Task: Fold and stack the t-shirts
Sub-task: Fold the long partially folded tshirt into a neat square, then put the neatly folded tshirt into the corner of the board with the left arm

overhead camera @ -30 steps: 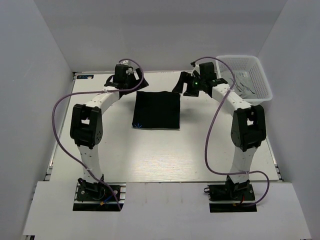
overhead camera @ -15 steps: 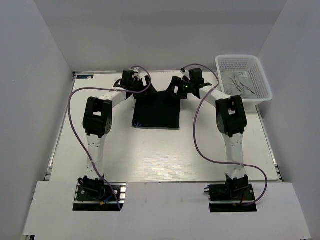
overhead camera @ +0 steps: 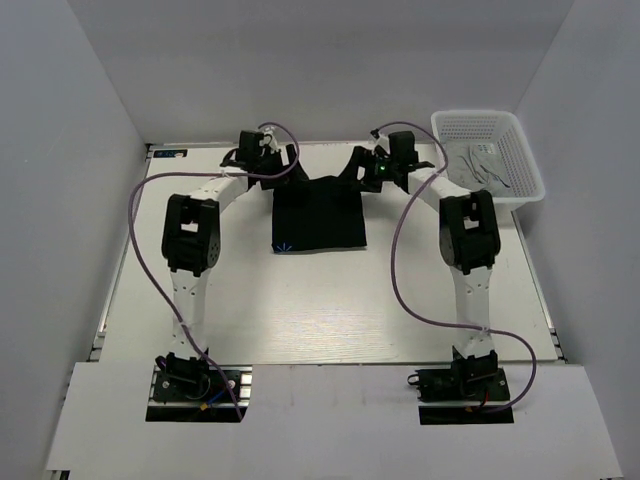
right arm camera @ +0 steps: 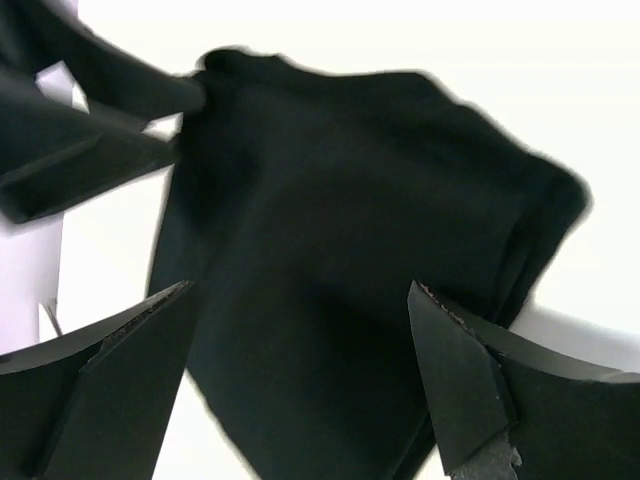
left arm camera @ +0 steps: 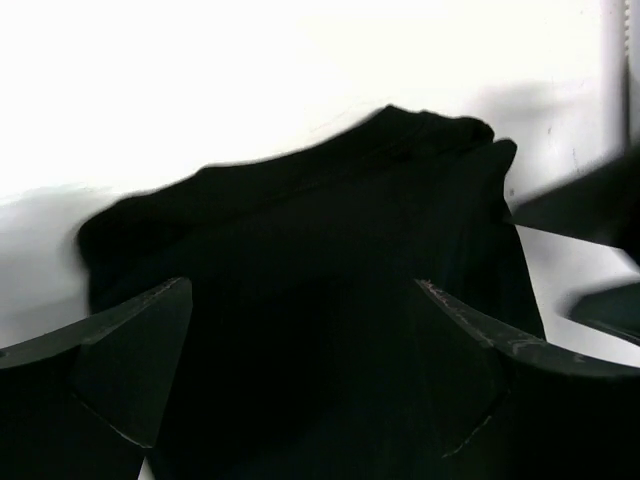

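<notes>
Black t-shirt (overhead camera: 318, 218): upper centre of the overhead frame, lying on the table (overhead camera: 300, 310) as a rough folded rectangle. Top corners look bunched up toward both claws.
Grey t-shirt (overhead camera: 487, 165): crumpled in the white mesh basket (overhead camera: 480, 114) at upper right, well apart from the black one.
Left claw (left arm camera: 303, 290): jaws wide, low over the black cloth at its upper-left corner. Nothing pinched betw. them. Can't tell if the tips touch the fabric.
Right claw (right arm camera: 298, 288): also wide, over the upper-right corner, cloth spread under it and not gripped.
Step (judged): fold of the black shirt in hand, prob. sleeve/top-edge tuck. Grey shirt not yet started, so the task is early on.
Risk 1: jaws close on one layer only, so the fold peels open on lift.
Risk 2: the arms pull unevenly, so the rectangle skews or drags across the table.
Risk 3: a tip snags a bunched corner and leaves a lump, so the stack sits crooked later.
Risk 4: wrist views are blurred and black on black, so edges are hard to pick out and a grip may land off the edge.
</notes>
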Motion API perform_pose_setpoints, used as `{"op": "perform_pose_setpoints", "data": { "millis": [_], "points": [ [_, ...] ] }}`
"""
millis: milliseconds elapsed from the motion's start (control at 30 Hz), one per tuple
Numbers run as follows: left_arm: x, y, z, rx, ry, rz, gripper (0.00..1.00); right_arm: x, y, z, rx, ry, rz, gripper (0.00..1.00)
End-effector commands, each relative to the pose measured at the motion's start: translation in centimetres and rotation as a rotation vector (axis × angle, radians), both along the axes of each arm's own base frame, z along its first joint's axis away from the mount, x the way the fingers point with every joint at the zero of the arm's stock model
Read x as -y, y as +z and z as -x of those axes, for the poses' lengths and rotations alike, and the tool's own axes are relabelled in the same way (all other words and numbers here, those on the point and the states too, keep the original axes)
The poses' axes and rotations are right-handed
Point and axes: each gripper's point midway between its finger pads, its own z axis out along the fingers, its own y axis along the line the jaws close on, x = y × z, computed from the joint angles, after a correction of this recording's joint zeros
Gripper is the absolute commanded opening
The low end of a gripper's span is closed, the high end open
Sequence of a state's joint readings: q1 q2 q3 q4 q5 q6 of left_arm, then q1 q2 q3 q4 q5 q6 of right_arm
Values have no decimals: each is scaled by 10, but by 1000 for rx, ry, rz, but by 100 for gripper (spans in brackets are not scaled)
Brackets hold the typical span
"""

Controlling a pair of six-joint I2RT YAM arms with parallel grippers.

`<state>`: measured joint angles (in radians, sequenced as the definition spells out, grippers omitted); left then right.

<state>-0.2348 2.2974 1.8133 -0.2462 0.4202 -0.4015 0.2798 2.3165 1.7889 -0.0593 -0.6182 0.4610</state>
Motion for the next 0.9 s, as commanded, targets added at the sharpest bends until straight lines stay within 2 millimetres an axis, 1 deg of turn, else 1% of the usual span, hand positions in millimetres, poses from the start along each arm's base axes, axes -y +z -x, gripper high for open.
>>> {"op": "perform_pose_setpoints", "data": {
  "millis": [0, 33, 67, 100, 133, 167, 200, 233, 267, 300, 333, 367, 433, 467, 500, 533, 567, 600, 633, 667, 700, 733, 767, 800, 833, 867],
  "points": [
    [-19, 115, 10, 234, 39, -78, 100, 6, 85, 26, 220, 44, 31, 90],
    [-25, 124, 15, 254, 63, -89, 100, 13, 129, 35, 318, 12, 38, 90],
    [-29, 128, 30, 264, 76, -111, 100, 19, 95, 56, 246, 14, 76, 90],
    [-31, 127, 38, 251, 81, -106, 100, 23, 113, 67, 286, 3, 75, 90],
    [-34, 125, 43, 240, 95, -109, 100, 30, 127, 70, 332, -36, 83, 90],
    [-39, 107, 56, 182, 105, -127, 100, 33, 124, 77, 323, -45, 89, 90],
    [-41, 104, 60, 174, 112, -135, 100, 41, 104, 99, 273, -45, 109, 90],
    [-42, 100, 64, 165, 111, -138, 100, 41, 108, 104, 293, -53, 103, 90],
    [-44, 88, 70, 130, 108, -149, 100, 47, 116, 120, 315, -62, 94, 90],
    [-45, 85, 73, 117, 106, -153, 100, 51, 104, 131, 293, -64, 104, 90],
    [-45, 78, 74, 89, 112, -152, 100, 55, 94, 140, 276, -69, 114, 90],
    [-46, 62, 78, 41, 107, -167, 100, 59, 114, 148, 320, -80, 108, 90],
    [-46, 48, 80, 7, 104, -178, 100, 69, 109, 157, 316, -97, 143, 90],
    [-48, 40, 81, -13, 109, -191, 100, 78, 119, 166, 328, -127, 166, 90],
    [-48, 29, 81, -35, 107, -198, 100, 84, 111, 173, 311, -136, 183, 90],
    [-53, 17, 84, -67, 129, -218, 100, 89, 121, 179, 339, -153, 183, 90],
    [-51, 11, 84, -80, 142, -229, 97, 98, 119, 176, 344, -200, 214, 90],
    [-54, 3, 87, -103, 146, -244, 96, 105, 128, 186, 372, -226, 213, 90],
    [-56, -9, 89, -134, 160, -257, 92, 109, 127, 188, 369, -243, 228, 90],
    [-57, -17, 92, -153, 158, -264, 90, 119, 126, 186, 371, -294, 258, 90],
    [-57, -22, 92, -163, 157, -268, 86, 125, 133, 192, 394, -320, 260, 90],
    [-55, -28, 94, -170, 153, -278, 72, 135, 132, 191, 395, -372, 288, 90],
    [-55, -37, 95, -189, 151, -285, 67, 140, 130, 191, 386, -407, 293, 90],
    [-51, -42, 98, -198, 141, -290, 63, 156, 136, 190, 405, -489, 323, 90],
    [-46, -46, 98, -194, 133, -298, 56, 160, 130, 192, 391, -511, 335, 90],
    [-45, -47, 96, -190, 127, -303, 54, 164, 133, 193, 394, -537, 333, 90]
  ]
}}
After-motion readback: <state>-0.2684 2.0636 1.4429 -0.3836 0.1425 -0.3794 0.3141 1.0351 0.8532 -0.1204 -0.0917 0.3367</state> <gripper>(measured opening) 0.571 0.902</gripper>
